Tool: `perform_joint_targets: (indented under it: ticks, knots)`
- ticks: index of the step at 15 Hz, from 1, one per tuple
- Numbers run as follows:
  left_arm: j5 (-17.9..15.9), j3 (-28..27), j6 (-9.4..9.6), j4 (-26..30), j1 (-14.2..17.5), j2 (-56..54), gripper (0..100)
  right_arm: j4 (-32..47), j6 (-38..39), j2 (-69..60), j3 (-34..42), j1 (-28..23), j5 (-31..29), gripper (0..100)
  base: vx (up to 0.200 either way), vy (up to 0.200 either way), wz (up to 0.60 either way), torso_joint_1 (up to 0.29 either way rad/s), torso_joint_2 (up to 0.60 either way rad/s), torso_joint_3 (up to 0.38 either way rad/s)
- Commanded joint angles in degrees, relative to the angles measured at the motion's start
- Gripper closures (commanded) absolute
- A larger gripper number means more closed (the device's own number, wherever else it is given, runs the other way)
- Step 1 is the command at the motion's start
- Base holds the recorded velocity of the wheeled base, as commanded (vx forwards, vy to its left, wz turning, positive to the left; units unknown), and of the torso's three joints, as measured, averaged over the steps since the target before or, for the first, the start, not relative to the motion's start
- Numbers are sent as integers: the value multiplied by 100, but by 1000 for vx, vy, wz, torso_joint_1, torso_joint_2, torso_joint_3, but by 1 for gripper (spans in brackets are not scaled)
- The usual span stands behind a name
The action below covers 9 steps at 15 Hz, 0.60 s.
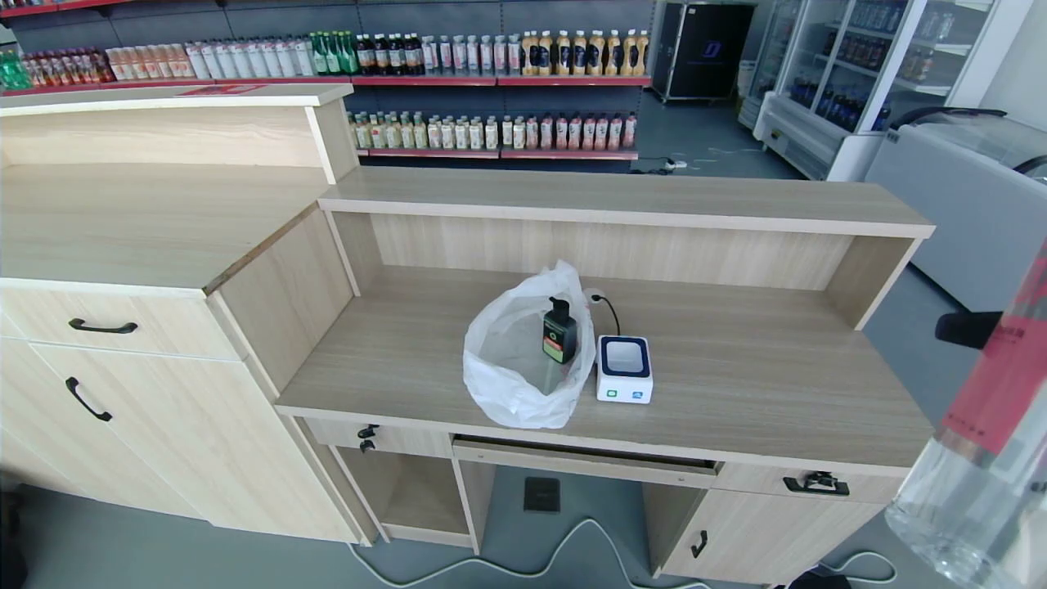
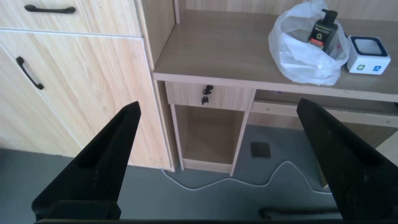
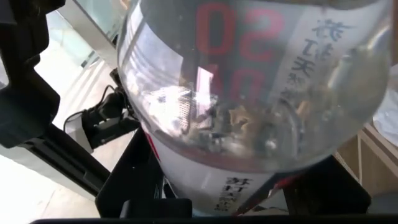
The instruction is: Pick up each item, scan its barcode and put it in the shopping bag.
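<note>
On the counter, shopping bag point(image 1: 511, 360) holds an upright pump bottle point(image 1: 559, 331). Right gripper point(image 3: 230, 193) grips a tilted clear bottle point(image 1: 981, 433); left gripper point(image 2: 217, 155) spread wide.

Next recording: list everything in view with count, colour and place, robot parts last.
shopping bag: one, translucent white, open on the counter.
pump bottle: one, black with a green and red label, upright in the shopping bag.
scanner: one, white with a dark window, beside the bag on its right.
clear bottle: one, transparent with a red label, held off the counter's right end.
counter: one, light wood.
shelf drinks: many, mixed colours, on red shelves behind.
left gripper: black, open, in front of the counter.
right gripper: black, shut on the clear bottle.
</note>
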Motion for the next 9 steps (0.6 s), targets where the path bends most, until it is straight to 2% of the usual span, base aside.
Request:
perform_joint_targets:
  ticks: [1,3,9]
  knots:
    - [0,0,0,0,1,-2,0,350,-366,-47,-8,12,-203,100,0,0,0,0,0,0]
    - [0,0,0,0,1,-2,0,579,-568,-38,-43,12,-352,100,0,0,0,0,0,0]
    - [0,0,0,0,1,-2,0,605,-340,-109,-52,47,-440,100,0,0,0,0,0,0]
